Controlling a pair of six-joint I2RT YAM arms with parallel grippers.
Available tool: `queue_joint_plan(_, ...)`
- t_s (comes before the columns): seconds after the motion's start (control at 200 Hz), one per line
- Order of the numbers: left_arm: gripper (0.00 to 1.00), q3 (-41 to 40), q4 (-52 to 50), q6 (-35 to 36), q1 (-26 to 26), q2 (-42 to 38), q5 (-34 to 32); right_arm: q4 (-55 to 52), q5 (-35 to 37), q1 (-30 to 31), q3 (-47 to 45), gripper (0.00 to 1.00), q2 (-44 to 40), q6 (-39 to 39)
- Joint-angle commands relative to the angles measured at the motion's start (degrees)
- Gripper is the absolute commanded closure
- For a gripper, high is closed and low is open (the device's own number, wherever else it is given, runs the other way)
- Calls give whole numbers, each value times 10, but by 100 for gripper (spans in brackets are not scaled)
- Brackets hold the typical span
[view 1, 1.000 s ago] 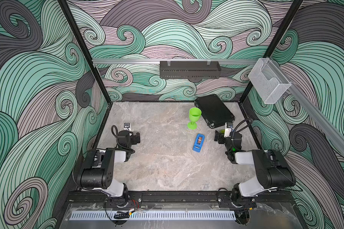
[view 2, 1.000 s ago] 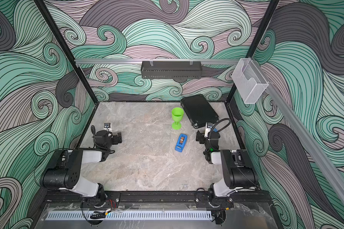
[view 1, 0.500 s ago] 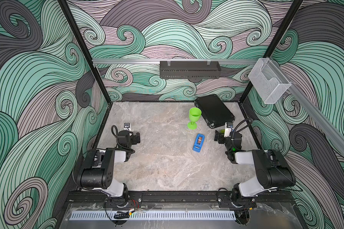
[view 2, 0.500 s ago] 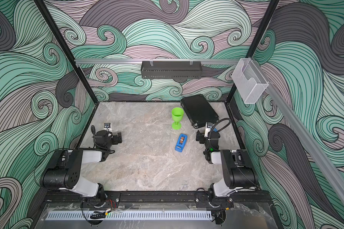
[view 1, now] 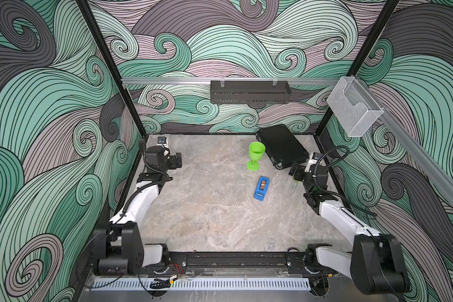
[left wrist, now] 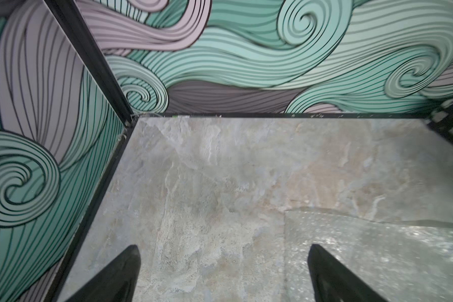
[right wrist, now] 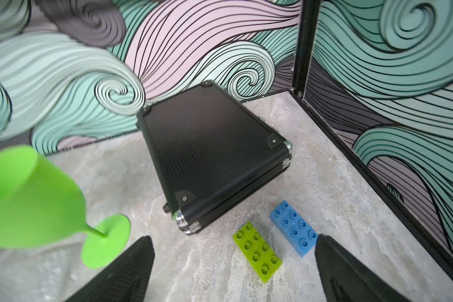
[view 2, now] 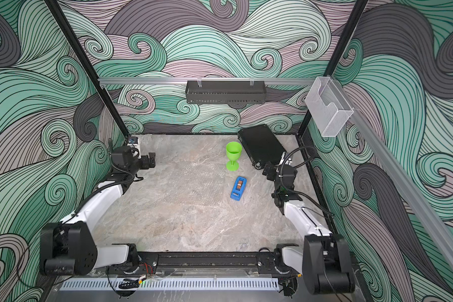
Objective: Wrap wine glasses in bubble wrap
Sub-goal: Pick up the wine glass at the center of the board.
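The green goblet [view 1: 255, 157] stands upright at the far right corner of the flat bubble wrap [view 1: 217, 183]. A black case [view 1: 281, 146] sits close behind it and a blue tape dispenser [view 1: 261, 188] lies beside the sheet. The left gripper [left wrist: 222, 252] and right gripper [right wrist: 234, 238] both gape empty, with a green brick [right wrist: 258, 252] and a blue brick [right wrist: 293, 228] lying before the right one.

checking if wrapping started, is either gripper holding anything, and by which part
Nothing is held: left gripper and right gripper are open and empty; the goblet stands free.

Your booth's walls [view 1: 246, 39] carry teal, mauve and grey swirls. At twelve o'clock a black slotted rack [view 1: 249, 91] hangs from a silver rail [view 1: 168, 81]; at two o'clock, a clear holder [view 1: 356, 109]. The table [view 1: 207, 230] looks like grey marble.
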Motion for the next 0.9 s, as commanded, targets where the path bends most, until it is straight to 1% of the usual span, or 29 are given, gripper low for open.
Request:
queue_joint_plan(0.0,1,26,-148,10,0,-48,79,-165,-29,-1,30,1,-47,121)
queue_joint_plan(0.095,1,15,-145,12,-1,-77,148,-195,-92,0,66,1,-63,119)
queue_joint_plan(0.175,1,-2,-128,-5,0,-79,189,-267,-126,5,130,1,-49,103)
queue_joint_plan(0.23,1,-12,-121,5,-1,-71,211,-325,-151,11,180,2,-29,82)
queue_joint_plan(0.31,1,-10,-128,20,-8,-54,212,-409,-168,23,253,5,6,54)
queue_joint_plan(0.39,1,-7,-128,24,-20,-41,215,-451,-185,39,308,8,43,28)
queue_joint_plan(0.47,1,-11,-122,18,-30,-29,234,-480,-187,58,359,11,85,13)
queue_joint_plan(0.525,1,-12,-120,19,-36,-22,255,-495,-199,70,396,16,122,3)
queue_joint_plan(0.55,1,-13,-118,21,-38,-19,263,-503,-204,76,412,19,139,-1)
queue_joint_plan(0.705,2,-8,-122,43,-53,-6,289,-556,-231,102,517,26,247,-12)
queue_joint_plan(0.775,1,-6,-125,43,-54,-4,295,-582,-236,112,561,28,289,-19)
queue_joint_plan(0.891,1,-6,-128,44,-54,-1,306,-612,-230,120,619,28,344,-24)
